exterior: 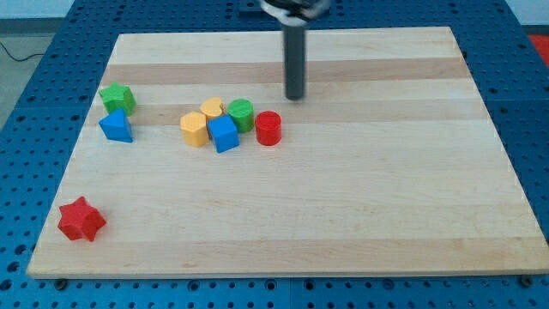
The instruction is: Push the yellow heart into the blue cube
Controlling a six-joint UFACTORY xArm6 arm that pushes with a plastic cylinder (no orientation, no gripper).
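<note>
The blue cube [223,134] sits in a tight cluster left of the board's middle. A yellow block [212,108], which looks like the heart, lies just above it at its upper left and seems to touch it. A second yellow block [195,129], hexagon-like, sits against the cube's left side. My tip [295,97] rests on the board to the upper right of the cluster, apart from every block, about a block's width above and right of the red cylinder [268,128].
A green cylinder [241,114] sits at the cube's upper right, with the red cylinder just right of it. A green star [117,97] and a blue triangular block [116,126] lie near the wooden board's [386,206] left edge. A red star [81,220] sits at the bottom left.
</note>
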